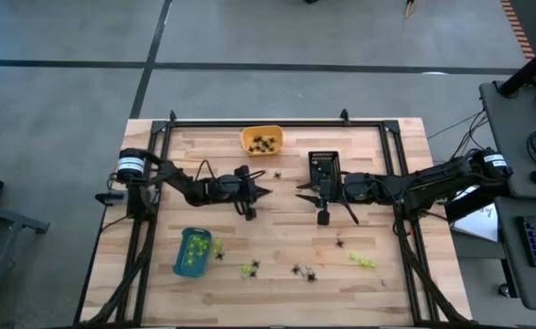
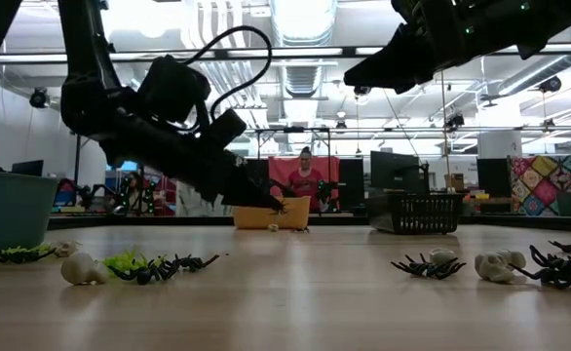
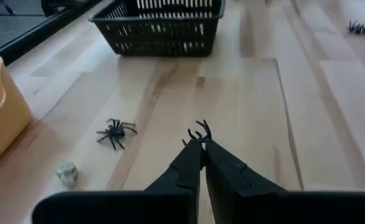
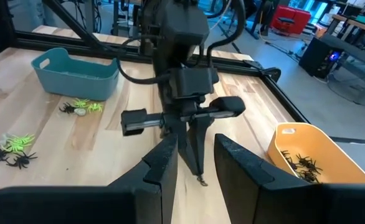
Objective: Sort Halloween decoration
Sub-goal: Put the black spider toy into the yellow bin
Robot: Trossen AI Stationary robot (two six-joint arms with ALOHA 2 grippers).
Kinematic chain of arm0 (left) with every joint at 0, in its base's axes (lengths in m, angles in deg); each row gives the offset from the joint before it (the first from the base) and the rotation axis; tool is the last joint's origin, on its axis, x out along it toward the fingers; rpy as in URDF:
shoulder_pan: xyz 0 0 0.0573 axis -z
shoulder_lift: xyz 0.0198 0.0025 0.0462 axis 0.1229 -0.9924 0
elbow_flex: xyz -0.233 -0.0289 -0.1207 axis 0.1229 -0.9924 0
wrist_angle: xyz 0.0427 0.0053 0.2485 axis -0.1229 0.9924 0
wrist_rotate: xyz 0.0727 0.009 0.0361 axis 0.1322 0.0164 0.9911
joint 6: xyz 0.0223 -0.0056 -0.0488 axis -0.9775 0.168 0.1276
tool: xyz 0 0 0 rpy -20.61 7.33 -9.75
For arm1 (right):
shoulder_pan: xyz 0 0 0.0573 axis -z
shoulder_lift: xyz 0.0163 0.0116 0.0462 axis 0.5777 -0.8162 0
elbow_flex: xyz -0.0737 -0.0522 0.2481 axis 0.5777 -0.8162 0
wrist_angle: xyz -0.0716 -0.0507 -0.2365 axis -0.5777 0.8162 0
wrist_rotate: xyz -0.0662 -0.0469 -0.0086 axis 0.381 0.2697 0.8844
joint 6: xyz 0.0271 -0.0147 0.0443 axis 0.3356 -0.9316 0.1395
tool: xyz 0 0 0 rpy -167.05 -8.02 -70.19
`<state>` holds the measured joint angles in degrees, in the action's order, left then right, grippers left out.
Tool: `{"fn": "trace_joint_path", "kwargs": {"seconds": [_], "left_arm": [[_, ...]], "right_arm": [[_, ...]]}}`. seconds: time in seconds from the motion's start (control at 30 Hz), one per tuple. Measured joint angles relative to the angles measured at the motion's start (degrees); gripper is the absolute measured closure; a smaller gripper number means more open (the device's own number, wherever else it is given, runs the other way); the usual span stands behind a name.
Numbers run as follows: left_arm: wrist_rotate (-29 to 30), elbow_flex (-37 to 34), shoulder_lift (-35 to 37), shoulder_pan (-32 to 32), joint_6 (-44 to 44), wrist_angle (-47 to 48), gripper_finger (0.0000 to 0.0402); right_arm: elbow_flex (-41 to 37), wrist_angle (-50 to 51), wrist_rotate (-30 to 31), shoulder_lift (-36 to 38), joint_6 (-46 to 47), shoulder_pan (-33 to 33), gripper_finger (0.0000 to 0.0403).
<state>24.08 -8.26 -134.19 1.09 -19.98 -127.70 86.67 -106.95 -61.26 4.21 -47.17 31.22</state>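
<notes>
My left gripper (image 3: 200, 144) is shut on a small black spider (image 3: 199, 132) over the middle of the table; it also shows in the high view (image 1: 266, 191) and the low view (image 2: 271, 203). My right gripper (image 4: 195, 143) hovers open opposite it (image 1: 301, 192), higher up, with nothing between its fingers. Another black spider (image 3: 115, 132) and a whitish skull (image 3: 66, 173) lie on the wood nearby. More green, black and whitish trinkets (image 1: 303, 271) lie scattered toward the near edge. My left gripper pinches the black spider between its two fingertips; only the curled legs (image 3: 202, 129) stick out past the tips. The fingers come from the table's left, slanting down. The spider looks lifted clear of the wood.
An orange tray (image 1: 262, 140) with black spiders stands at the far edge, a black basket (image 1: 323, 167) to its right. A blue tray (image 1: 192, 251) with green trinkets sits near left. A person stands in the room behind (image 2: 306, 175).
</notes>
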Motion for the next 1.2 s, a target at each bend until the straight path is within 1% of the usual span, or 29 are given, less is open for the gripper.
{"fn": "trace_joint_path", "kwargs": {"seconds": [0.07, 0.17, 0.27, 0.37, 0.43, 0.5, 0.63, 0.73, 0.87, 1.2], "left_arm": [[0.74, 0.00, 1.50, -0.43, 0.48, 0.02, 0.0401], [0.82, 0.11, 5.23, -2.80, -0.22, -0.18, 0.0401], [0.67, 0.11, 9.08, -6.53, -0.80, 2.30, 0.0401], [0.29, 0.28, 11.90, -12.15, -1.88, 2.73, 0.0401], [-2.16, 1.50, 12.42, -16.64, -2.69, 4.56, 0.0401], [-5.18, 3.33, 11.91, -20.84, -2.48, 8.41, 0.0401], [-9.53, 9.87, 9.03, -26.82, -1.29, 19.30, 0.0401], [-10.37, 14.90, 6.60, -28.36, -1.18, 27.13, 0.0401], [-10.37, 19.77, 4.49, -28.69, -2.02, 32.92, 0.0401], [-10.21, 20.94, 4.57, -28.68, -2.21, 33.80, 0.0401]], "right_arm": [[0.00, 0.00, 0.00, 0.00, 0.14, 0.00, 0.0305], [0.00, -0.01, -0.02, 0.00, 0.22, 0.00, 0.0305], [0.00, -0.02, -0.02, 0.00, 0.42, 0.00, 0.0305], [0.00, -0.02, -0.51, 0.00, 0.42, 0.00, 0.0305], [0.00, -0.09, -0.98, 0.00, 0.40, 0.00, 0.0305], [0.00, -0.22, -1.07, 0.00, 0.38, 0.00, 0.0305], [0.00, -0.20, -1.08, 0.00, 0.38, 0.00, 0.0305], [0.00, -0.17, -1.07, 0.00, 0.42, 0.00, 0.0305], [0.00, -0.05, -1.07, 0.00, 0.69, 0.00, 0.0305], [0.00, 0.31, -1.07, 0.00, 1.73, 0.00, 0.0305]]}}
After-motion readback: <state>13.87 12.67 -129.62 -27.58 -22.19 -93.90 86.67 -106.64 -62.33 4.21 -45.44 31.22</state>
